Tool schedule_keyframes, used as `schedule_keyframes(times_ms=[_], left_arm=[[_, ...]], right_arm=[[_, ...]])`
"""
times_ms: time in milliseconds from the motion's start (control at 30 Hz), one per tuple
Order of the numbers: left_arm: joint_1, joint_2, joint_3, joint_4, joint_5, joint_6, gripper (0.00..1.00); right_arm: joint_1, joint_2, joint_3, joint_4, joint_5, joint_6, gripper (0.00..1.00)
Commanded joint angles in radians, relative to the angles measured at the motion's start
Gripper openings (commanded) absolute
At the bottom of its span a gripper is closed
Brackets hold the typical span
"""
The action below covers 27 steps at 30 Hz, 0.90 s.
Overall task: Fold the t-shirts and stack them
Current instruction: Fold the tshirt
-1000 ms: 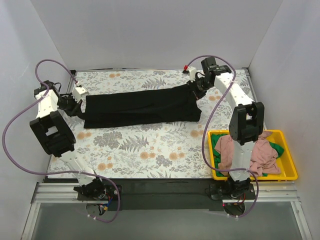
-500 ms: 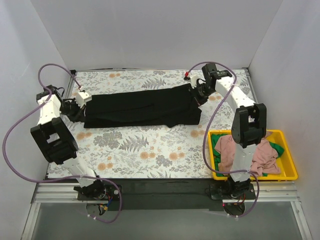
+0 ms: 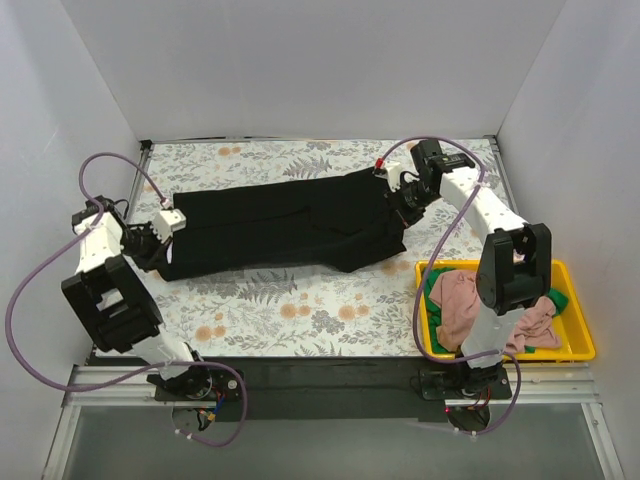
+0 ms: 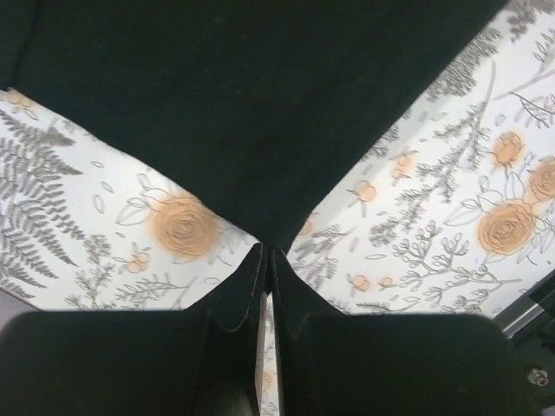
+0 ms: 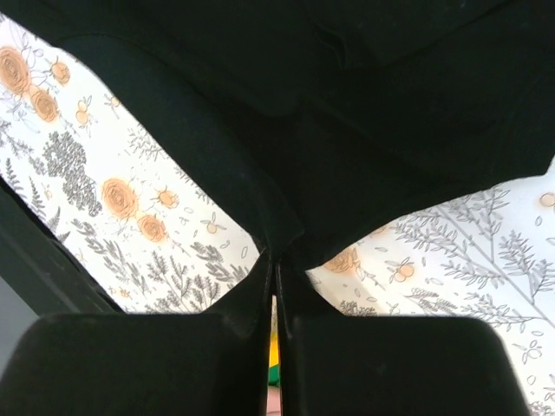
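you're early in the job. the large solid black cloth t-shirt [image 3: 280, 225] lies as a long, partly doubled band to the left of the yellow plastic bin [image 3: 572, 351], not yet a neat fold. your left gripper [image 4: 266, 254] is pinched tight on the shirt end farthest from the bin. your right gripper [image 5: 274, 258] is pinched tight on the end nearest the bin. the dusty pink shirt [image 3: 455, 300] and bright green shirt [image 3: 431, 284] lie crumpled inside the bin, and nothing is stacked. you can't tell how many layers each pinch holds. the green shirt is mostly buried.

Bright even light, soft shadows (wrist views slightly blurred)
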Motion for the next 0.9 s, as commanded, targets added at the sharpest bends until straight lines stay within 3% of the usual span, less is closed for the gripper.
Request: schedule_keyframes(times_ms=[0,367,867], left_arm=[[0.009,0.091,0.140,0.015,0.005,-0.015,0.00],[-0.014,0.324,0.431,0.005,0.074,-0.113,0.00],[-0.083,0.435,0.458,0.152,0.021,-0.204,0.00]], right_arm=[[-0.013,0.040,0.079,0.002,0.030,-0.012,0.01],[-0.028,0.210,0.308,-0.009,0.035,0.004,0.01],[-0.028,0.341,0.417,-0.021,0.070,0.003,0.01]])
